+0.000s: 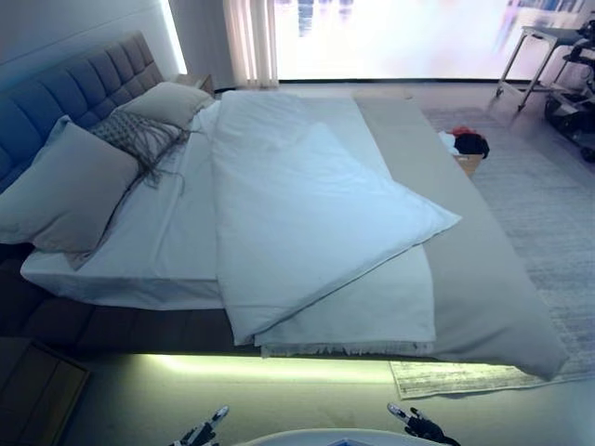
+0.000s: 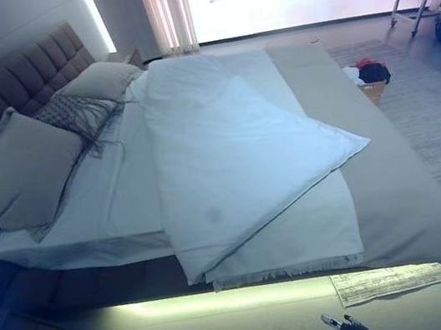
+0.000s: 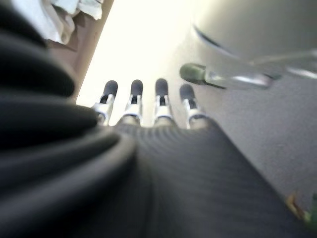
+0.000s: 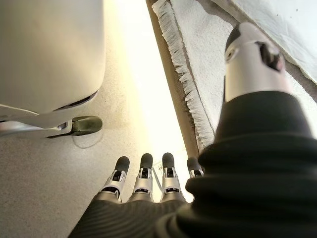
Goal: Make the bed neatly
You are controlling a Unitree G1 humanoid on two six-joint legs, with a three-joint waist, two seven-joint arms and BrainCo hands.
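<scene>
Lying folded diagonally across the bed (image 1: 483, 307) at frame centre, the white duvet (image 1: 297, 214) is untouched; left robot hand (image 1: 203, 431) and right robot hand (image 1: 418, 426) hang low, fingers straight, empty

left hand (image 3: 148, 148): back and wrist under a dark ribbed cover, ribs fine across the back, folding into thick rolls at the wrist.
left fingers (image 3: 133, 101): silver segments, rounded dark tips, dark inset in each silver segment.
right hand (image 4: 143, 208): same dark ribbed cover, heavy folds at the wrist.
right fingers (image 4: 143, 173): silver with dark rounded tips, set in a row.
right thumb (image 4: 255, 62): silver shell, dark inset near its end, set apart from the row.
</scene>
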